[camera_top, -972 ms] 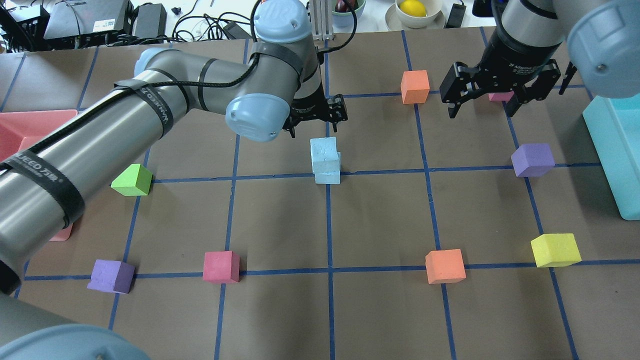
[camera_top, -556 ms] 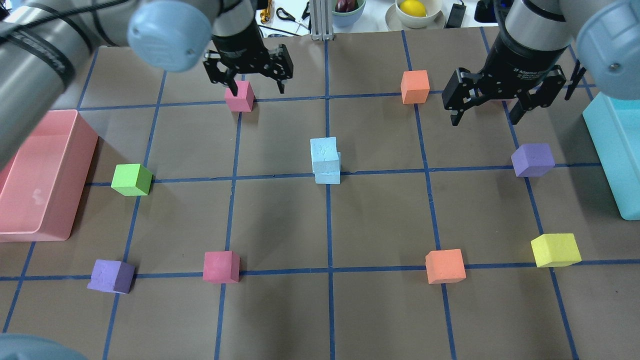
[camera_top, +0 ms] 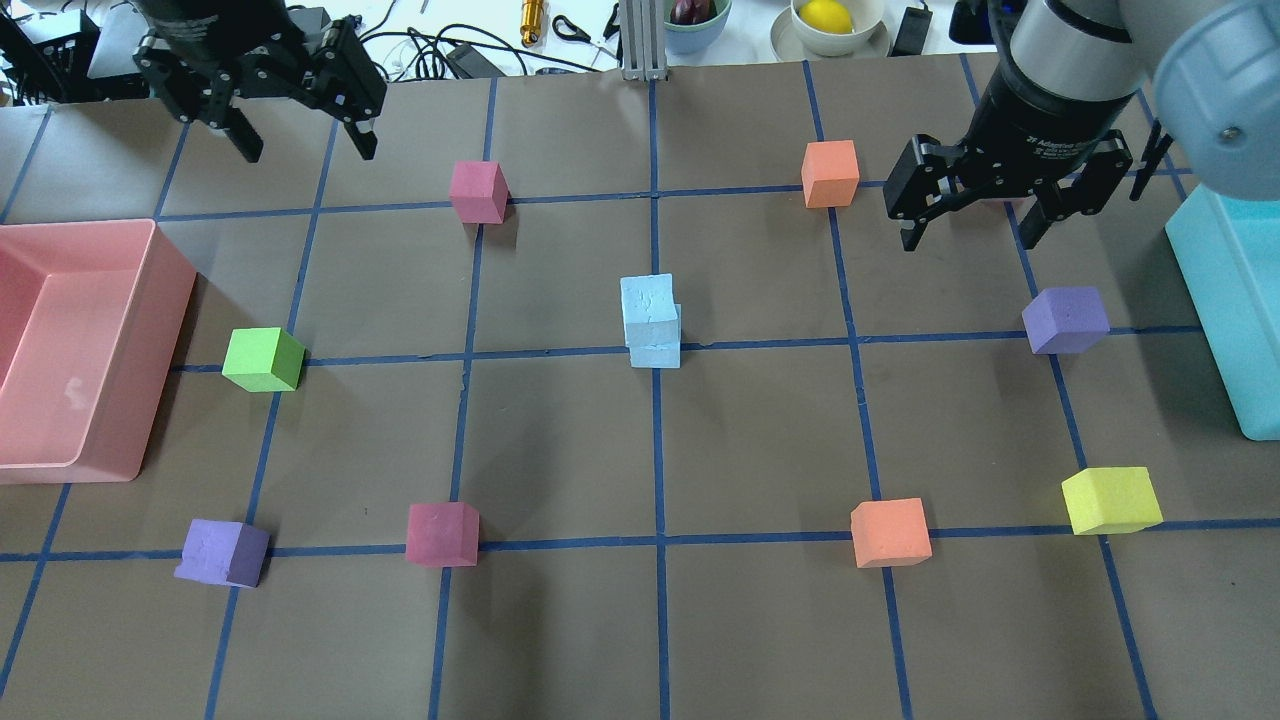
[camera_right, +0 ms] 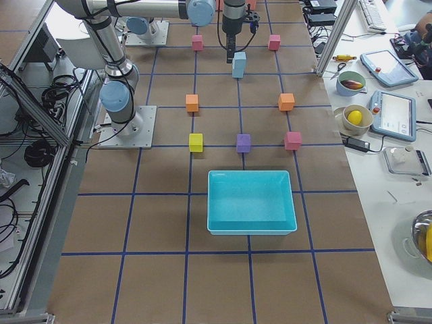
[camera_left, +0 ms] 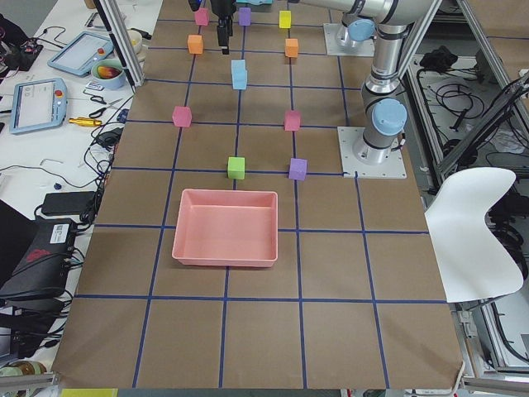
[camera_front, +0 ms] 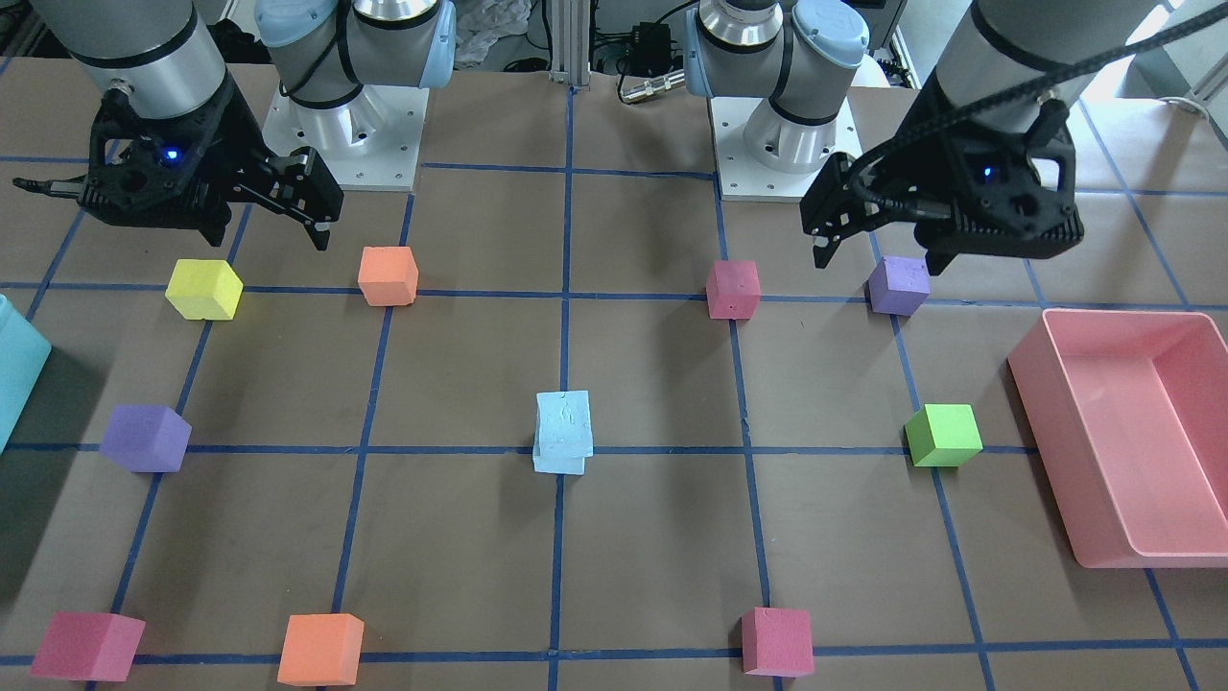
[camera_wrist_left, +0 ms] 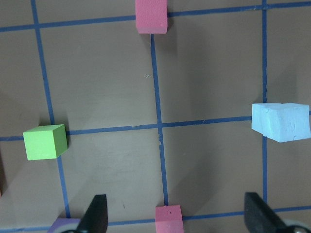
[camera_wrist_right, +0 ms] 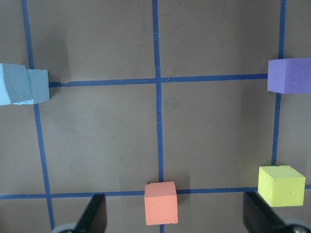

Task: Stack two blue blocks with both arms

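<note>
Two pale blue blocks stand stacked at the table's middle, the top block (camera_top: 648, 306) sitting slightly askew on the bottom block (camera_top: 657, 355). The stack also shows in the front view (camera_front: 563, 423), the left wrist view (camera_wrist_left: 282, 121) and the right wrist view (camera_wrist_right: 22, 85). My left gripper (camera_top: 305, 140) is open and empty, high over the far left of the table, well away from the stack. My right gripper (camera_top: 968, 238) is open and empty at the far right, between an orange cube and the teal bin. Nothing touches the stack.
A pink tray (camera_top: 150, 300) lies at the left edge and a teal bin (camera_top: 1220, 300) at the right edge. Single cubes ring the stack: green (camera_top: 262, 360), pink (camera_top: 478, 192), orange (camera_top: 830, 173), purple (camera_top: 1065, 320), yellow (camera_top: 1110, 500), orange (camera_top: 890, 532), pink (camera_top: 442, 534), purple (camera_top: 222, 552).
My left arm has pulled back from just behind the stack to the far left corner, uncovering the pink tray and a pink cube. The right gripper and the stack have hardly moved.
</note>
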Tool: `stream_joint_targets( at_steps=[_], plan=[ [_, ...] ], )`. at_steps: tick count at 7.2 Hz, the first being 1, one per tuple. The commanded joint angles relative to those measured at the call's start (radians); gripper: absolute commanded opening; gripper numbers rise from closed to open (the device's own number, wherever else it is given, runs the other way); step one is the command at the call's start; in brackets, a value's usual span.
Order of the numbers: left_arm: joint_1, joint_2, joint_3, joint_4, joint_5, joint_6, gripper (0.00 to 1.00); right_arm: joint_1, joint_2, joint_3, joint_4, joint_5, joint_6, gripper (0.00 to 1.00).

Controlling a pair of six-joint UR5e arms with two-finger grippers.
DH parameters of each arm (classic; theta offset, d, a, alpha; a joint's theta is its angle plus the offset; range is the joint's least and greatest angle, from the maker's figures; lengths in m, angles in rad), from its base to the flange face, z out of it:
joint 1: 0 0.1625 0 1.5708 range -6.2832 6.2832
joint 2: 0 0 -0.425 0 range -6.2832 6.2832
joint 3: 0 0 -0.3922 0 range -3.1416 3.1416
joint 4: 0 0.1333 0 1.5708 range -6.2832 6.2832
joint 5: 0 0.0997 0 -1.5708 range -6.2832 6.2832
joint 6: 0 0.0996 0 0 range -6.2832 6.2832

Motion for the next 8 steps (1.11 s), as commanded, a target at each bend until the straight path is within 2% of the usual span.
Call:
stream_joint_targets(
  at_steps=[1,3,5,7,8],
  plan=[
    [0.014,0.109,-0.167,0.116,0.002,0.026,1.00,0.001,0.000,0.000,0.005,0.000,0.003,1.00],
    [0.005,0.125,-0.208,0.186,0.001,0.016,1.00,0.003,0.000,0.000,0.009,0.000,0.019,1.00],
    [0.002,0.122,-0.205,0.207,-0.004,-0.106,1.00,0.004,0.000,0.000,0.009,0.002,0.023,1.00],
    [-0.005,0.111,-0.225,0.316,-0.001,-0.102,1.00,0.001,0.001,0.000,0.007,0.002,0.024,1.00],
    [-0.009,0.129,-0.255,0.312,-0.001,-0.104,1.00,0.001,0.001,0.000,0.010,0.002,0.026,1.00]
  ],
)
